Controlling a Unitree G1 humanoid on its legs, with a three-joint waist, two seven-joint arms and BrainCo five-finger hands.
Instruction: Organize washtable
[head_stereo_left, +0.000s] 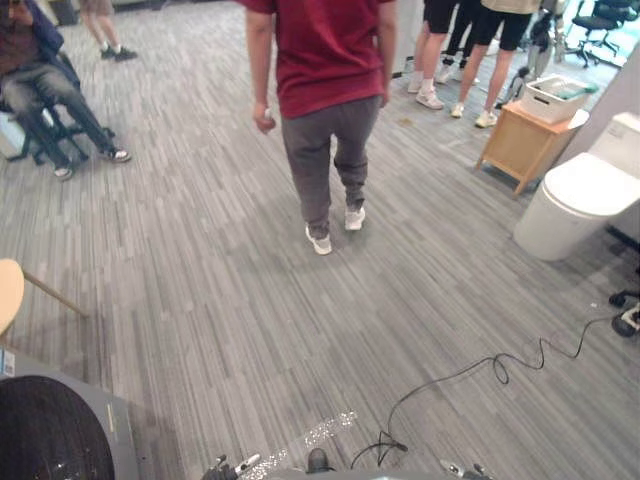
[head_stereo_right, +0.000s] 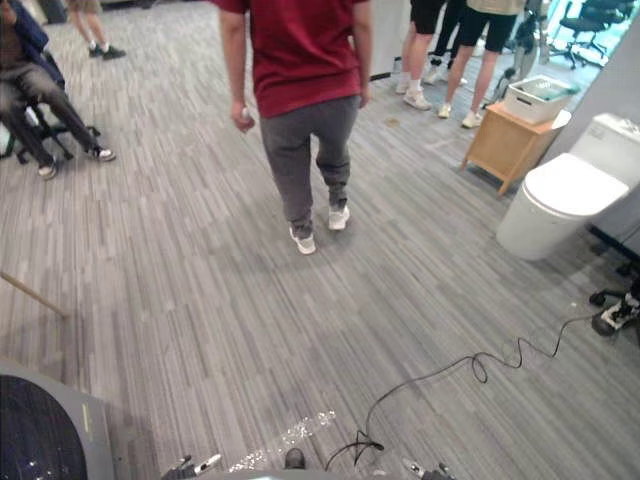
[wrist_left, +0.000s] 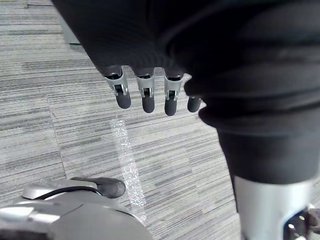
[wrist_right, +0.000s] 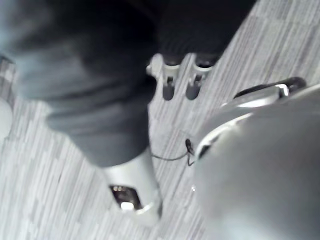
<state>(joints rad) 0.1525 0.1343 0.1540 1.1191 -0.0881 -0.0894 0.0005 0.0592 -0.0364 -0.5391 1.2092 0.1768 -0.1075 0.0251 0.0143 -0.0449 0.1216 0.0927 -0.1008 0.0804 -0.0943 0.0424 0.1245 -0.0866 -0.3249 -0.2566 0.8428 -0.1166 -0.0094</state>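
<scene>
Over the grey carpet (head_stereo_left: 200, 300), the left hand (wrist_left: 148, 95) and right hand (wrist_right: 168, 85) hang with fingers loosely straight, holding nothing; a white bin (head_stereo_left: 555, 98) on a wooden stand (head_stereo_left: 520, 150) sits well apart.

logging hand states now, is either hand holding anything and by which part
Nothing is held. The left hand hangs relaxed and empty over the carpet, and the right hand hangs likewise, with no thing in it.

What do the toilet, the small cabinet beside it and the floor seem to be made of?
Toilet: glossy white ceramic, likely; smooth and shiny.
Cabinet: light wood or veneer, matte, tan panels.
Floor: grey carpet, probably; dull, fine striped texture.
</scene>
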